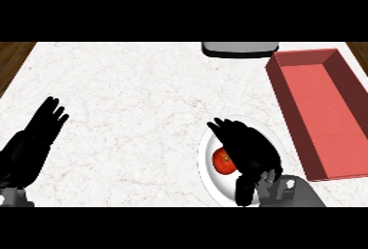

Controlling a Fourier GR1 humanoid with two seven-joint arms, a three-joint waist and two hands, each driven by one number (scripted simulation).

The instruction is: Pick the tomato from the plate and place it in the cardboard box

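Right hand (248,148), fingers straight, holding nothing, overlaps the tomato (222,163) on the plate (208,174); the box (323,112) runs lengthwise away.

You have two black hands, the left hand (32,143) and the right hand (251,151), both matte, with slim fingers and a thumb. Behind each wrist comes grey casing: the left forearm (14,197) shows a small blocky piece, the right forearm (300,192) a rounded shell with pale spots.
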